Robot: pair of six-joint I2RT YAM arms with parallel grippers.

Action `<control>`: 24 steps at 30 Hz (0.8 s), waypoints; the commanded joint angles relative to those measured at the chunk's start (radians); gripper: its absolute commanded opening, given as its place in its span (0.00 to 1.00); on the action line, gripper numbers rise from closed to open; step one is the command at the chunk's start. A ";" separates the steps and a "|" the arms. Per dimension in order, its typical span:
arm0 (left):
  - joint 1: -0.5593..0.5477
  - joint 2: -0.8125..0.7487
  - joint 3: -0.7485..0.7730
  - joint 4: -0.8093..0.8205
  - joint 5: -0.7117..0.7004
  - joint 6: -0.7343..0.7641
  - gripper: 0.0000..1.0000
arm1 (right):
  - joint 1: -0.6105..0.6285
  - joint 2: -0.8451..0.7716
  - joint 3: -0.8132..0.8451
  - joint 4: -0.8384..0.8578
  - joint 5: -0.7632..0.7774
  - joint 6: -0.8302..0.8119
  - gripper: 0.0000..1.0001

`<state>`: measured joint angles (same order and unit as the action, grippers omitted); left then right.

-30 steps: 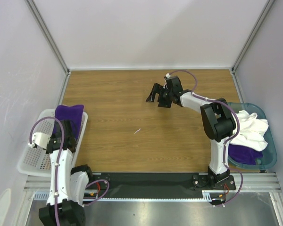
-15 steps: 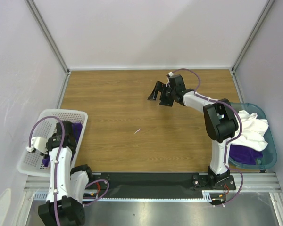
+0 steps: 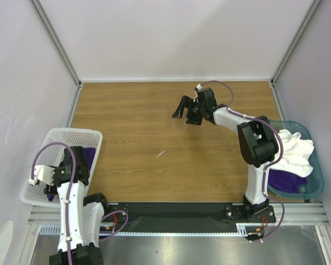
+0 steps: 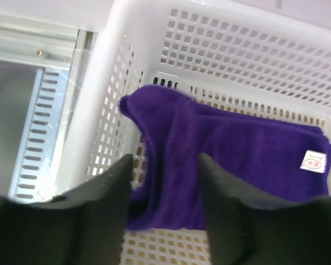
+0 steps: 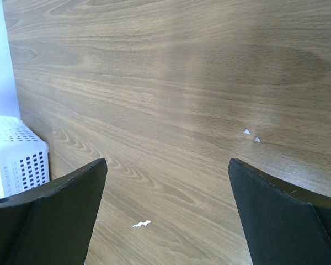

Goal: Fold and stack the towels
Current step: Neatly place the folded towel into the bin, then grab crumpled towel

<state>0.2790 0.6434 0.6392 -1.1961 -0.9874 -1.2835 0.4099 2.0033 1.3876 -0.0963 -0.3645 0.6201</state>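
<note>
Towels now sit in two places: a purple towel (image 4: 231, 160) with a white tag (image 4: 313, 161) lies folded flat on the floor of the white basket (image 3: 71, 132), and a white towel (image 3: 295, 149) is heaped over a second purple towel (image 3: 284, 181) in the teal bin (image 3: 314, 160). A second ago the first purple towel stood high over the far rim of the basket; half a second ago it had sunk lower, and now it is down inside. Our left gripper (image 4: 164, 164) has drawn back toward the near end of the basket, its fingers apart above the cloth and, as far as we can tell, gripping nothing. We read that as one folded towel delivered and let go. Our right gripper (image 3: 186, 107) has hardly moved; it hangs over the bare wooden table (image 3: 143, 121) with its fingers spread wide and nothing between them. We judge the next job to be fetching a towel from the bin, since the two there are crumpled and not yet folded.
</note>
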 commanded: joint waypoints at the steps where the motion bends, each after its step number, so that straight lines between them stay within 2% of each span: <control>1: 0.011 0.039 0.056 -0.011 -0.048 -0.025 0.68 | -0.002 -0.035 0.001 0.010 -0.002 -0.011 1.00; 3: 0.011 0.068 0.108 -0.051 -0.060 -0.028 0.85 | -0.005 -0.038 0.002 0.001 0.002 -0.017 1.00; 6: 0.011 0.084 0.204 -0.079 -0.066 -0.008 0.89 | -0.013 -0.052 0.002 -0.006 -0.004 -0.025 1.00; 8: 0.011 0.079 0.255 0.011 -0.057 0.134 0.94 | -0.019 -0.060 0.004 -0.017 -0.007 -0.034 1.00; 9: 0.011 0.075 0.287 0.079 -0.001 0.226 0.94 | -0.020 -0.064 0.004 -0.020 -0.007 -0.037 1.00; 10: 0.011 0.055 0.293 0.256 0.051 0.457 0.94 | -0.020 -0.075 0.002 -0.019 -0.008 -0.043 1.00; 12: 0.012 0.032 0.274 0.407 0.203 0.637 1.00 | -0.028 -0.086 0.002 -0.022 -0.007 -0.056 1.00; 13: 0.011 0.013 0.261 0.497 0.330 0.704 1.00 | -0.031 -0.092 0.001 -0.022 -0.004 -0.059 1.00; 16: 0.011 0.019 0.205 0.567 0.372 0.630 1.00 | -0.037 -0.118 -0.001 -0.026 0.007 -0.071 1.00; 24: 0.011 0.257 0.099 0.696 0.457 0.448 1.00 | -0.077 -0.208 0.027 -0.105 0.090 -0.100 1.00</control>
<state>0.2840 0.8394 0.7834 -0.5907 -0.6025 -0.7681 0.3447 1.8782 1.3876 -0.1650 -0.3237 0.5579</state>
